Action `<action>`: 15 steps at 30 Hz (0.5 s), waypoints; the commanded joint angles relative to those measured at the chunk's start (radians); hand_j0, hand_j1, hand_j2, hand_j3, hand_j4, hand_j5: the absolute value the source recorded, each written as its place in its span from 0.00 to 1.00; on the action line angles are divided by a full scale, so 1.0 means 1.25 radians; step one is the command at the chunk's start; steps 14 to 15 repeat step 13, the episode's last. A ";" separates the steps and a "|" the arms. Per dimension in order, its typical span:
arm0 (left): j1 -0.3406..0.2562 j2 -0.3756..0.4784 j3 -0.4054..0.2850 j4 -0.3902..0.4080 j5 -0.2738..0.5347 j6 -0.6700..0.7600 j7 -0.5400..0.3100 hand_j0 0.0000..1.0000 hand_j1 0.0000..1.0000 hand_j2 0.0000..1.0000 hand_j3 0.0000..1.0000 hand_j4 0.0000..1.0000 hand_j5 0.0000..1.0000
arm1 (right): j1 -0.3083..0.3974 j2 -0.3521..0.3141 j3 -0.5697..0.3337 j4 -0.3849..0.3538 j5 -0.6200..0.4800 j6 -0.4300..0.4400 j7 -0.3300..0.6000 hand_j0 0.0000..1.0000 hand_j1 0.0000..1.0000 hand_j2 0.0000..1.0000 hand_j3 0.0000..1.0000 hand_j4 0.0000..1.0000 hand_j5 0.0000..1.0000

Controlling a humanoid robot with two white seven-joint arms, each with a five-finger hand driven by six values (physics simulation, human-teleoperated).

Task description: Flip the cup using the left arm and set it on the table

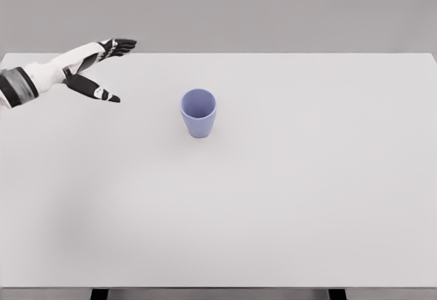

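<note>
Left hand (pixel 92 67) fingers spread, holding nothing, well left of upright blue cup (pixel 198 112), mouth up, on white table (pixel 307 197)

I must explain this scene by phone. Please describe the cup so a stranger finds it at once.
Start from the wide white table. Near its middle, slightly left, stands a small cup, upright with its mouth open upward. It is the only lavender-blue thing there, well apart from the left robot hand.

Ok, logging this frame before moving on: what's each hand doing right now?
Left hand: open, fingers spread, holding nothing, well left of the cup.
Right hand: not in view.
</note>
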 commanded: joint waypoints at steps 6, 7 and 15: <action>0.023 0.082 -0.011 0.017 -0.122 -0.125 0.000 1.00 1.00 1.00 1.00 1.00 1.00 | 0.000 0.000 0.000 0.000 0.001 0.000 0.000 1.00 1.00 1.00 1.00 1.00 1.00; 0.023 0.082 -0.011 0.016 -0.122 -0.125 0.000 1.00 1.00 1.00 1.00 1.00 1.00 | 0.000 0.000 0.000 0.000 0.001 0.000 -0.001 1.00 1.00 1.00 1.00 1.00 1.00; 0.022 0.081 -0.012 0.017 -0.124 -0.125 0.000 1.00 1.00 1.00 1.00 1.00 1.00 | 0.000 0.000 0.000 0.000 0.001 0.000 -0.001 1.00 1.00 1.00 1.00 1.00 1.00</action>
